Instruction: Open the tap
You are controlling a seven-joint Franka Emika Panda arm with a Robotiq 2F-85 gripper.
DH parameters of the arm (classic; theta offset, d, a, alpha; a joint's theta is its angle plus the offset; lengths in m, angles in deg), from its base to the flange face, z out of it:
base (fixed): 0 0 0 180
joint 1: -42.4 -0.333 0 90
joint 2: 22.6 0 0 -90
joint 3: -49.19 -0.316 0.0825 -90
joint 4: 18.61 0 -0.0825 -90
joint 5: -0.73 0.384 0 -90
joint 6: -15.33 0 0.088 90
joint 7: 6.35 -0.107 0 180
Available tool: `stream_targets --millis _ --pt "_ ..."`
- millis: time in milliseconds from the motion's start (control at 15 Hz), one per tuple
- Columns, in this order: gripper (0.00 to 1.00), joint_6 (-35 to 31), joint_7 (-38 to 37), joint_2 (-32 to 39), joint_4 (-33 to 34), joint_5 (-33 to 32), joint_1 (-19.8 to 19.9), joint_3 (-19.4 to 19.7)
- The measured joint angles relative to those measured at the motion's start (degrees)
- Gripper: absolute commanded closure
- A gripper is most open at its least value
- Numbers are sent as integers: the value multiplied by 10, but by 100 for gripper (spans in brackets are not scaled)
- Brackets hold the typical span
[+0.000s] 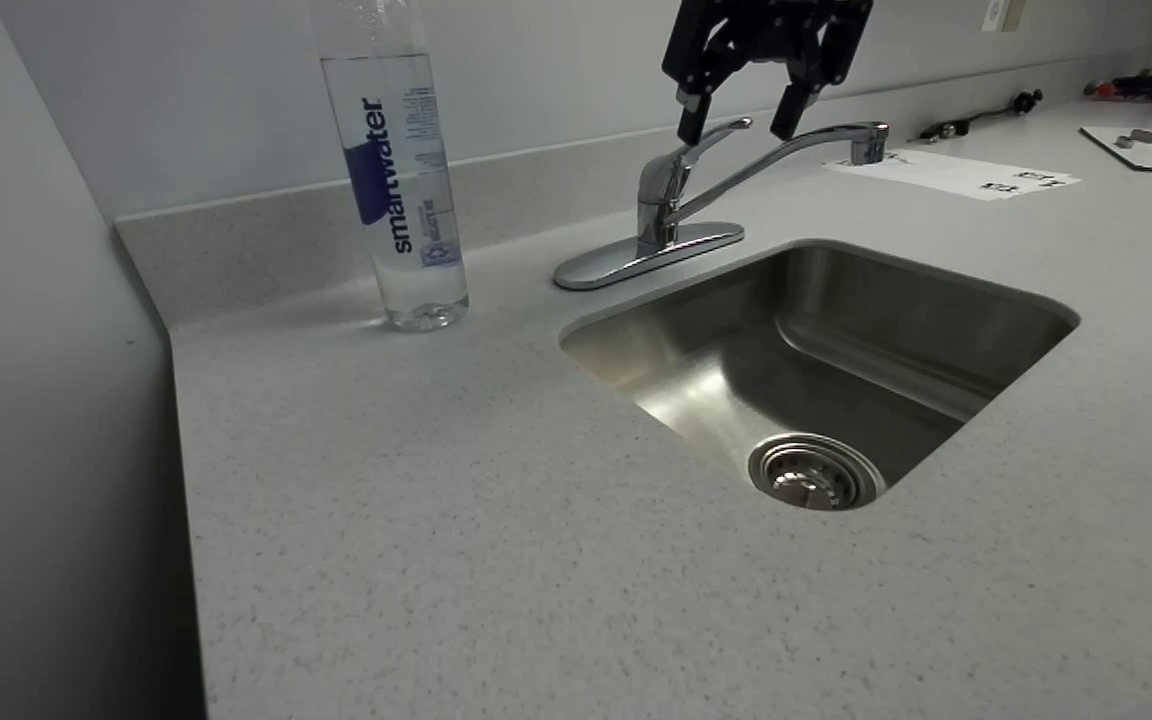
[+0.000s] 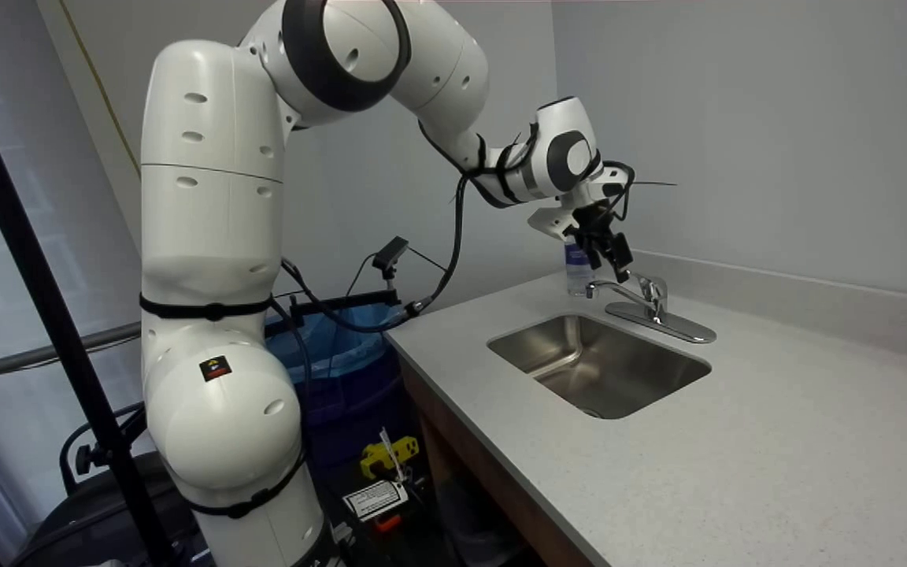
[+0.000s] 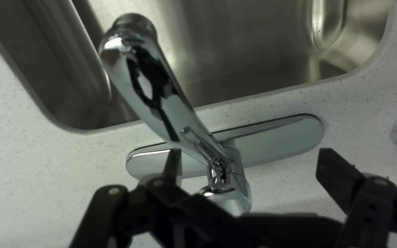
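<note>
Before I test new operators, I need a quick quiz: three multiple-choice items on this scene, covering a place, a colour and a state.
1. Where does the tap stand?
A) On the counter, beside the sink
B) Inside the sink
C) Under the counter

2. What colour is the label on the bottle?
A) Red
B) Green
C) Blue

3. The claw is:
A) Shut on the bottle
B) Open
C) Shut, holding nothing

1 A: both exterior views show it on the counter.
2 C: it shows blue in an exterior view.
3 B: the wrist view shows its fingers wide apart.
</note>
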Motion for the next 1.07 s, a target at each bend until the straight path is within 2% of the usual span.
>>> stream_targets --millis 667,1067 --pt "0 -18 -30 25 18 -4 -18 15" --pt "0 -47 -87 33 26 -9 -41 38"
